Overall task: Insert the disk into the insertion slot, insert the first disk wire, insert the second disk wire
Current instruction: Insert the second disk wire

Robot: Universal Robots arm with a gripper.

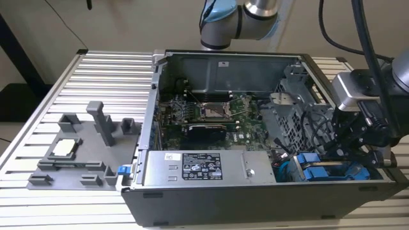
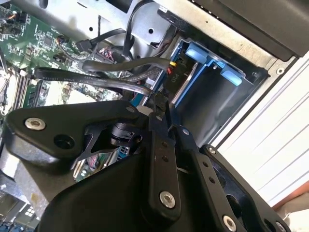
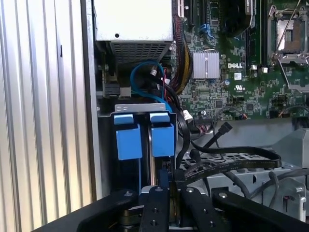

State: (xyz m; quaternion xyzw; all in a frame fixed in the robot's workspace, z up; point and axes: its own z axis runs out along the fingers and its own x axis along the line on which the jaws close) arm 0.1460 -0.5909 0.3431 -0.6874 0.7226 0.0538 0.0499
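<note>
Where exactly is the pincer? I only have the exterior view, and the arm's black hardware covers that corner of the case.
Observer: In the first wrist view the pincer sits right by the two blue carriers, among black cables.
Operator: How do the carriers sit?
Observer: Side by side in the bay, blue tabs level.
Operator: Other wiring there?
Observer: A thin blue cable loops between the carriers and the silver box.

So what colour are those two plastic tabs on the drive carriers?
Bright blue plastic tabs, clearest in the first wrist view.
</note>
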